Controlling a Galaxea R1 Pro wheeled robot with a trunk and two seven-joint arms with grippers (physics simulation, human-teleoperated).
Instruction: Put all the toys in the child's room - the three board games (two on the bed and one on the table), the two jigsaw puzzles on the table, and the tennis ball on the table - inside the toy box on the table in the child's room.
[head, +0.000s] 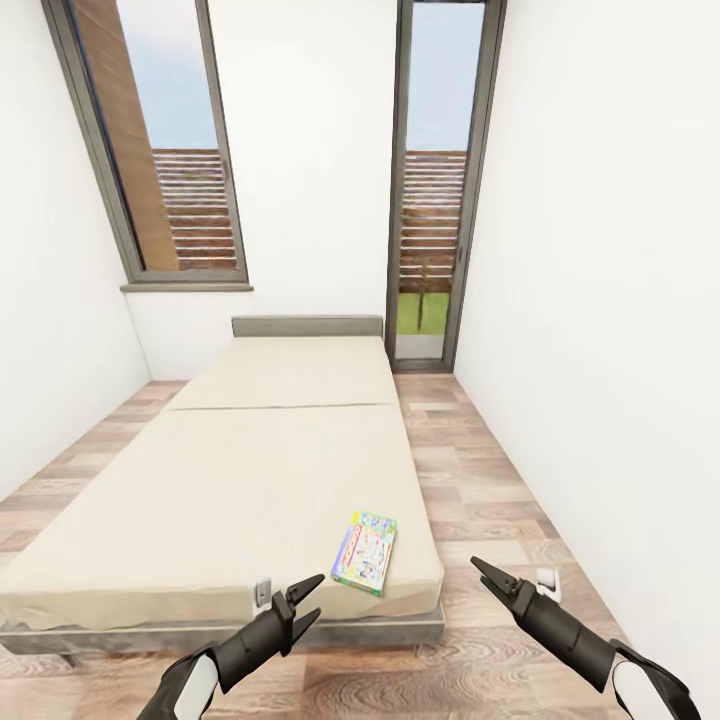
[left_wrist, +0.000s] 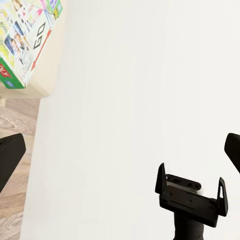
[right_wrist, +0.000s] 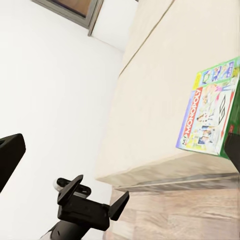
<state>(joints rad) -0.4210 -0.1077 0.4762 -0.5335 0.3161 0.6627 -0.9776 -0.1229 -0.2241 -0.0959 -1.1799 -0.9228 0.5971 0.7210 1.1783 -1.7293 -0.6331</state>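
The board game (head: 364, 552) lay flat near the bed's (head: 200, 500) foot corner, long axis toward the headboard, both claws spread wide, empty.

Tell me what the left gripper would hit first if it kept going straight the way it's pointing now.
That can't be told: the left gripper, open, points up and right, but depth is unclear, so whether it would clear the mattress corner where the board game lies doesn't show.

A long beige bed (head: 250, 470) stands on a wood-plank floor (head: 480, 500). Beyond its grey headboard (head: 307, 326), white walls (head: 600, 300) hold two tall grey-framed windows (head: 160, 150).
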